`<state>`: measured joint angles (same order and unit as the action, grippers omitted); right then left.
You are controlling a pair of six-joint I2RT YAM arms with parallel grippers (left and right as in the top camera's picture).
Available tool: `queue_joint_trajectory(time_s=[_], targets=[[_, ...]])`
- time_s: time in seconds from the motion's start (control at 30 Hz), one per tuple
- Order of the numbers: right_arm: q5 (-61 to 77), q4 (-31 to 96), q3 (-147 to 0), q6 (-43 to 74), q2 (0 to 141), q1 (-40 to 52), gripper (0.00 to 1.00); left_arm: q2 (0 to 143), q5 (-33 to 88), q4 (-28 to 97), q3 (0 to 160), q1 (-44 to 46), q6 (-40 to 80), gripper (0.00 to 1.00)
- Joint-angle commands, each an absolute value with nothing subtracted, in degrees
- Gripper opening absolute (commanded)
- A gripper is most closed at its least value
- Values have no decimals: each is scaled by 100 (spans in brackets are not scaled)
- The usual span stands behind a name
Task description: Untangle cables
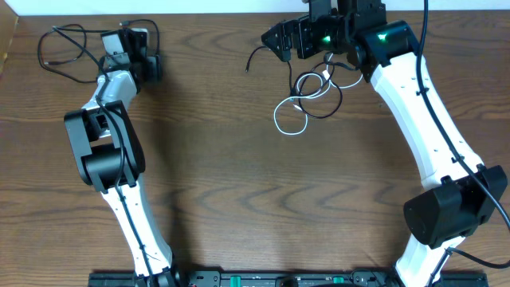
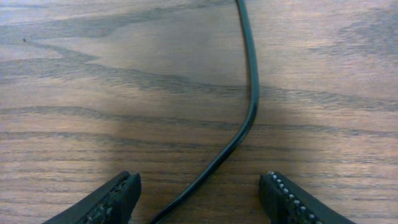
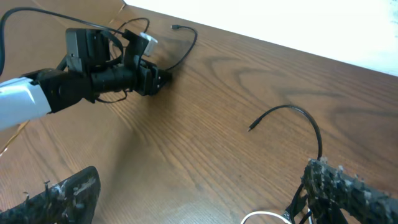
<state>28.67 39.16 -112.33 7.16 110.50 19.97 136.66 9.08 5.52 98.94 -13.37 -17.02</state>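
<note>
Cables, thin white and black cords looped together (image 1: 309,96), lie near the far edge of the wood-grain table (image 1: 239,199), right of its middle, beside the right gripper (image 3: 202,180), whose fingers are spread with nothing between them. One separate black cord (image 2: 252,93) lies by the far left corner, running between the left gripper's (image 2: 202,186) parted fingers. Best to pinch the free black end (image 3: 252,129) low, then draw it slowly toward the left edge, watching that the white loop does not tighten.
</note>
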Motion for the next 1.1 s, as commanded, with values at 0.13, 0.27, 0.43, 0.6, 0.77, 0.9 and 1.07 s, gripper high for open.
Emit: queue_joint_trajectory(time_s=[0.13,0.27,0.43,0.6,0.77,0.9,1.07], targets=[[2904,3924,-11271,725,11010,2036,99,14081,812,589,9883,-1538,-1944,31],[2906,3955,-11271,725,11010,2036,99,14118,810,556,9883,-1710,-1712,8],[2906,3970,-11271,725,11010,2047,99,13987,814,43,9953,-2051,-478,8],[2904,3972,-11271,725,11010,2099,99,13745,834,-399,10012,-2200,270,13],[2904,3975,-11271,722,11010,2141,99,13410,834,-637,10012,-2200,268,41],[2904,3972,-11271,722,11010,2161,99,13047,832,-679,10012,-2252,274,45],[2902,4016,-11271,722,11010,2161,99,12748,790,-331,10009,-2556,869,45]])
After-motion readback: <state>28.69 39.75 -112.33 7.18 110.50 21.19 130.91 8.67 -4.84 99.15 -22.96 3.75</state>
